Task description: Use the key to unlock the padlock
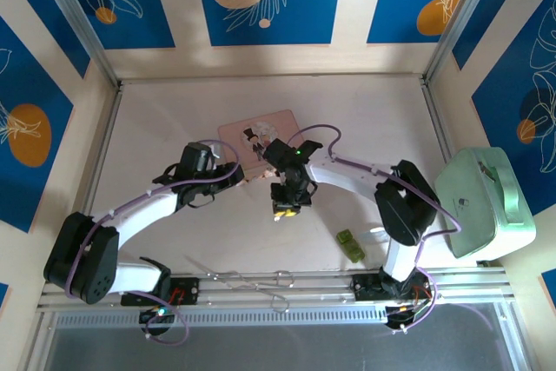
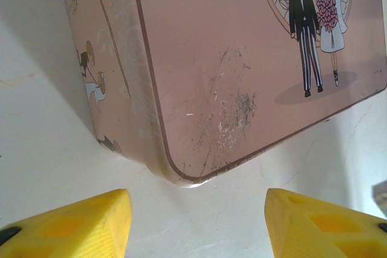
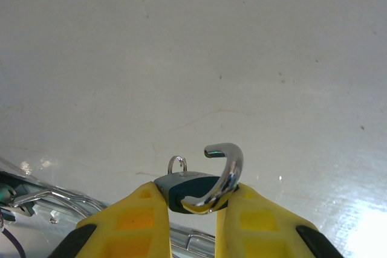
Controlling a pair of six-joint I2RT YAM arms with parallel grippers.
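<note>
The padlock point(image 3: 192, 190), small with a dark blue body, is pinched between the yellow fingers of my right gripper point(image 3: 192, 202). Its silvery shackle point(image 3: 228, 170) is swung out, one end free in the air. A small wire ring point(image 3: 177, 164) sticks up behind the body; I cannot see a key blade. In the top view the right gripper point(image 1: 287, 202) hangs above the table centre. My left gripper point(image 2: 196, 216) is open with nothing between its fingers, just in front of a corner of the pink picture box point(image 2: 242, 58). From above, the left gripper point(image 1: 226, 174) is at the box's near-left corner.
The pink picture box point(image 1: 256, 138) lies at mid table. A small green block point(image 1: 350, 244) sits front right. A mint-green case point(image 1: 482, 202) stands at the right edge. Loose metal rings point(image 1: 261, 281) lie on the front rail.
</note>
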